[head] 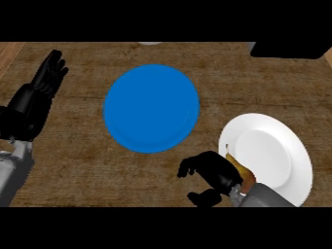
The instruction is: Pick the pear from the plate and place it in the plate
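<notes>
Right hand (210,171): on the near side and to the right of the blue plate (152,108), fingers curled but empty. The pear is at the left rim of the white plate (276,151), which lies right of the blue plate on the table (75,160). Left hand (32,104): rests left of the blue plate, fingers straight, together, pointing up.

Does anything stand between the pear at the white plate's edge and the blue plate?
The right robot hand does. The right robot hand is empty, just left of the pear at the left rim of the white plate; only counter lies between the hand and the blue plate.
</notes>
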### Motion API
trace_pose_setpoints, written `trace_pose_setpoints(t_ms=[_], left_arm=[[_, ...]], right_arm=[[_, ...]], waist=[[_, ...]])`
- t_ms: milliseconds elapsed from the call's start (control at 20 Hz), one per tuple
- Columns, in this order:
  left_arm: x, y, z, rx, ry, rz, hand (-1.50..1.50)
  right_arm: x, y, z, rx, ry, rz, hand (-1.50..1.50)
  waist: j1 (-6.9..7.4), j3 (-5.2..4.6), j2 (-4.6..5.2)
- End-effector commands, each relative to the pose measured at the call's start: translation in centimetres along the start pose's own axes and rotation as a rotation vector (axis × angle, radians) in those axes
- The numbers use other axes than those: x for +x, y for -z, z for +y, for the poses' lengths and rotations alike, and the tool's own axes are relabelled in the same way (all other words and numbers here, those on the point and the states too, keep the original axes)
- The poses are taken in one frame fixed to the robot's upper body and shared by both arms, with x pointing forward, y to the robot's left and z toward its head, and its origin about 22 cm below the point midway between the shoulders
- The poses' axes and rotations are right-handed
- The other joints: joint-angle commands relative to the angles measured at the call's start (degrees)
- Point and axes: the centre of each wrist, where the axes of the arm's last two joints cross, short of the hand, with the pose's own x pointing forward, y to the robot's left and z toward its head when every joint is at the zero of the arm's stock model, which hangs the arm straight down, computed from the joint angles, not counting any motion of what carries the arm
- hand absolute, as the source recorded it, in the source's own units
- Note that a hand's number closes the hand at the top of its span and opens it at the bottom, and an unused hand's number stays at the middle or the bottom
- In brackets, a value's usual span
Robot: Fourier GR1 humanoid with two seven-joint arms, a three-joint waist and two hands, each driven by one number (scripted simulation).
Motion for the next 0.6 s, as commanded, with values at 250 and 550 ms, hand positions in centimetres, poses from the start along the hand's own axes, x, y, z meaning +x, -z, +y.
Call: trace_pose_setpoints(t_ms=[250,550], left_arm=[[1.3,0.1,2.0,0.011,0.016,-0.027,0.0],[0.1,-0.9,1.5,-0.001,0.014,-0.037,0.0]], right_arm=[[2.7,-0.1,3.0,-0.173,0.122,-0.119,-1.5],[8.9,2.1,-2.8,-0.145,-0.178,-0.047,-1.5]], waist=[[-2.45,0.25,0.22],[-1.87,0.16,0.08]])
